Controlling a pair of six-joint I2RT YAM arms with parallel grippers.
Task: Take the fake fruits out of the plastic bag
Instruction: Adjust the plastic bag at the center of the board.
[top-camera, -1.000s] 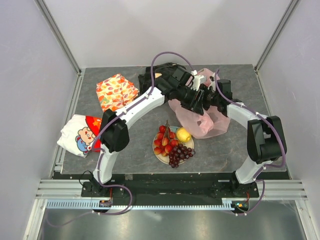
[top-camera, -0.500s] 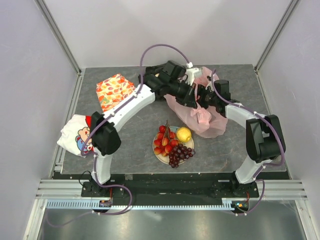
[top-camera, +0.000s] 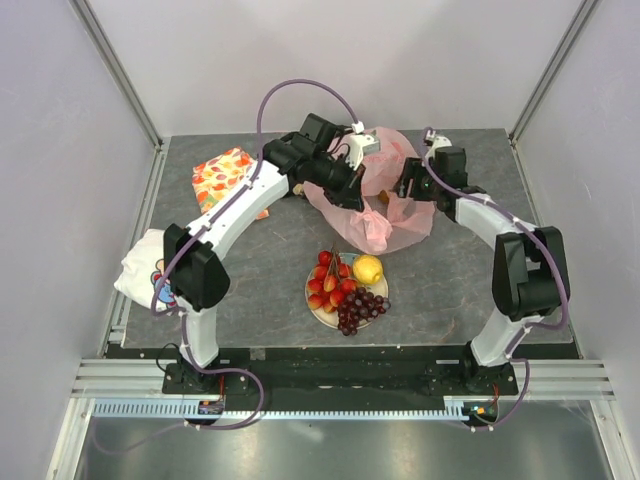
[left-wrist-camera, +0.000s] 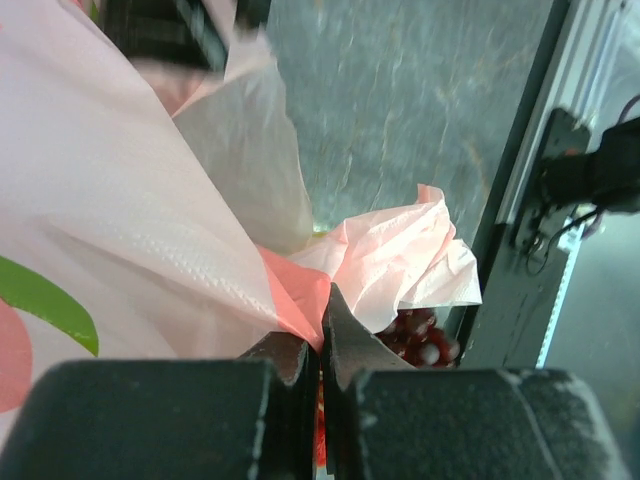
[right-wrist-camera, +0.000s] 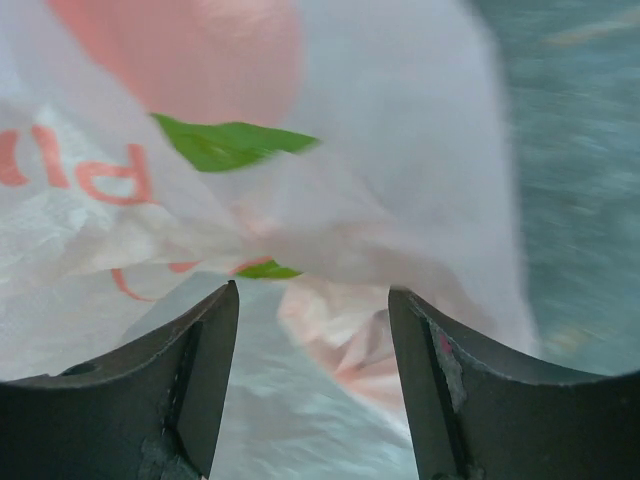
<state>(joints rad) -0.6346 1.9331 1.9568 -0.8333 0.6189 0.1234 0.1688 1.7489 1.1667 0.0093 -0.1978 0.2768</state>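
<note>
- Top external view: I am watching the left gripper (top-camera: 357, 190) pinching the pink plastic bag (top-camera: 392, 212) at the far middle of the table (top-camera: 470, 290). The film is draping down and away from its fingertips.
- The right gripper (top-camera: 408, 187) is sitting at the bag's other side, just across from the left one, and the bag is bunching between the two.
- On the near side of both grippers, apart from the bag, a plate (top-camera: 318, 314) is carrying the red fruit cluster (top-camera: 327, 281), the yellow lemon-like fruit (top-camera: 367, 269) and the dark grape bunch (top-camera: 362, 307).
- Off to the left gripper's outer side, an orange leaf-print cloth (top-camera: 222, 178) and a cartoon-print cloth (top-camera: 150, 272) are lying on the table.
- Left wrist view: the fingers (left-wrist-camera: 285, 365) are pressing together on a fold of pink film, so this hand is clamped on the bag. Past the tips the bag's crumpled end is hanging, and grapes are showing below it.
- Right wrist view: the fingers (right-wrist-camera: 205, 360) are standing wide apart, gripping nothing. Printed film is filling the space ahead of the tips; I cannot tell whether it is touching them.
</note>
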